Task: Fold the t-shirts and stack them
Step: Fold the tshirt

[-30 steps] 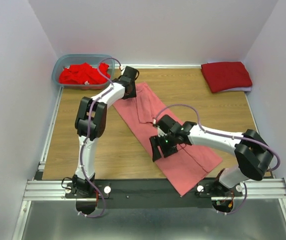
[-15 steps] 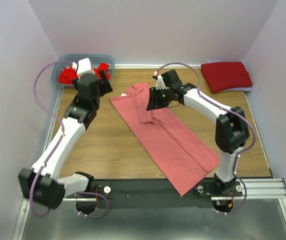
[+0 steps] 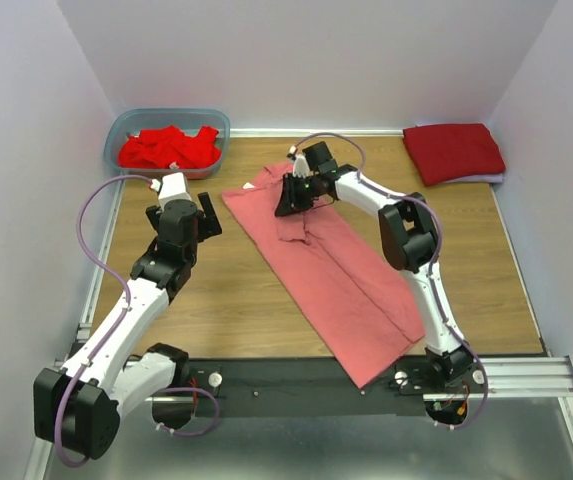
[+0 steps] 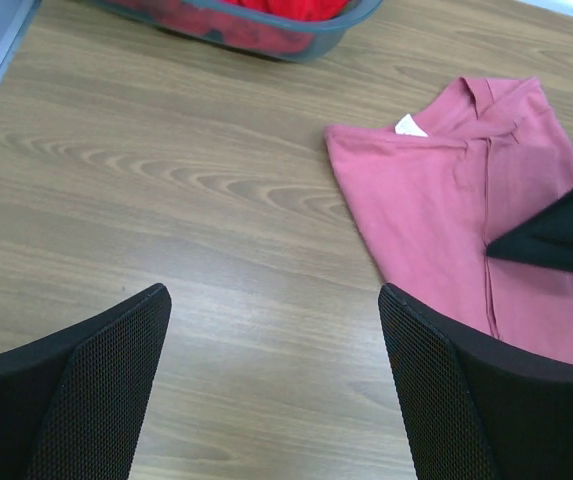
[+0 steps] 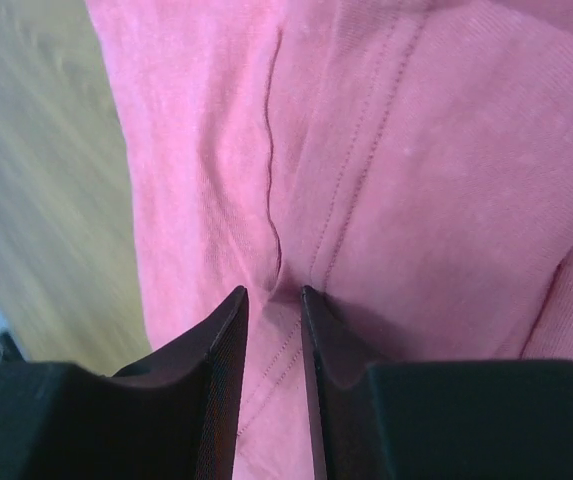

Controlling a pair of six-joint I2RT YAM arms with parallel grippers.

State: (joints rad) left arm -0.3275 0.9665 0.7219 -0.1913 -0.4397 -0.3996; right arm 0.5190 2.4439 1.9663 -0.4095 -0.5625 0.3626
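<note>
The salmon-pink t-shirt (image 3: pixel 346 280) lies flat on the desk (image 3: pixel 226 300) as a long diagonal band, already narrowed lengthwise, its collar end toward the far side and its hem near the front edge. The right pincer (image 3: pixel 288 200) sits at the collar end, and its wrist view shows it part open over the pink fabric beside a stitched seam (image 5: pixel 273 300). The left pincer (image 3: pixel 183 222) hangs released and spread wide above bare wood just beside the shirt's left edge, grasping nothing (image 4: pixel 276 340). The step in hand looks like straightening the shirt by its collar end. To do it well, the left pincer should take the other collar corner so both pull together. A single central pinch would likely drag the layers into a bunch. The pull should run straight along the band, so that the edges lie square. The red t-shirts (image 3: pixel 166 150) wait in the tub (image 3: pixel 116 130), and a folded crimson t-shirt (image 3: pixel 453 150) sits at the far right corner. A small white neck label (image 4: pixel 409 125) shows at the collar, and no writing on it can be read.
</note>
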